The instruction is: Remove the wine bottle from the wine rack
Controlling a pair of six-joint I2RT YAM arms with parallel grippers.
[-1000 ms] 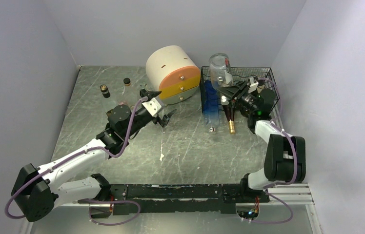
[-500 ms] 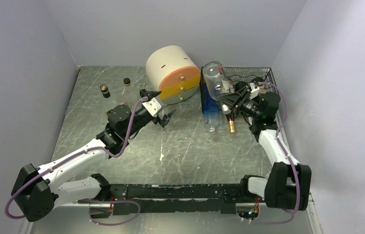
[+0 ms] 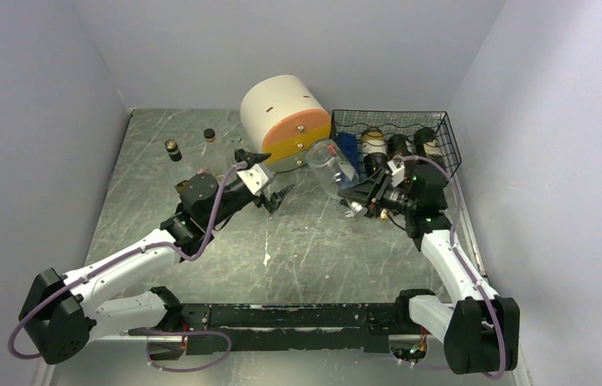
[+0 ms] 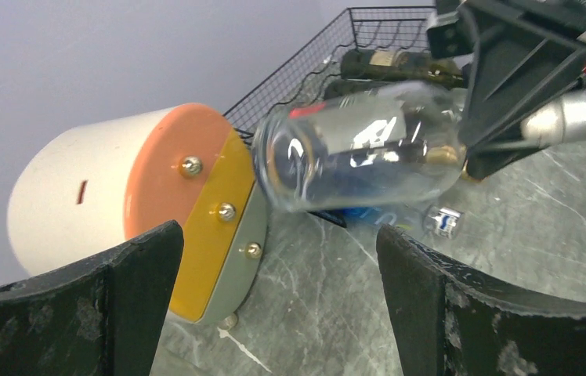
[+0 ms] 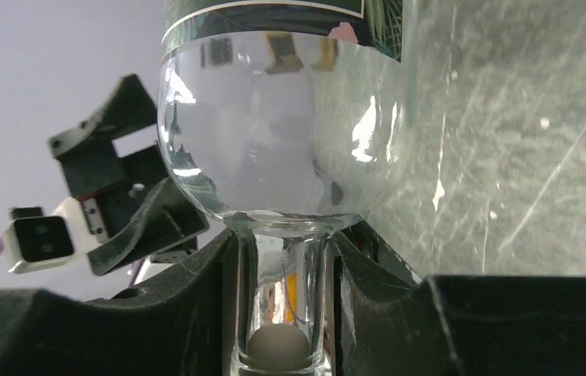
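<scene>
My right gripper (image 3: 369, 190) is shut on the neck of a clear glass wine bottle (image 3: 331, 163) and holds it in the air, tilted, left of the black wire-mesh wine rack (image 3: 441, 138). In the right wrist view the neck (image 5: 283, 298) sits clamped between my fingers (image 5: 172, 313). The bottle also shows in the left wrist view (image 4: 360, 149). Several dark bottles (image 3: 398, 146) lie in the rack, and a blue bottle (image 3: 348, 150) lies at its left side. My left gripper (image 3: 270, 186) is open and empty, just in front of the drawer unit.
A cream-and-orange round drawer unit (image 3: 286, 121) stands left of the rack. Two clear glass bottles with dark caps (image 3: 173, 149) stand at the back left. A small silver cap (image 4: 443, 221) is on the neck of the blue bottle. Grey walls close in the table.
My right gripper has pulled the clear bottle out of the rack, leftward and toward the front, lowering and tilting it. The left arm has not moved.
</scene>
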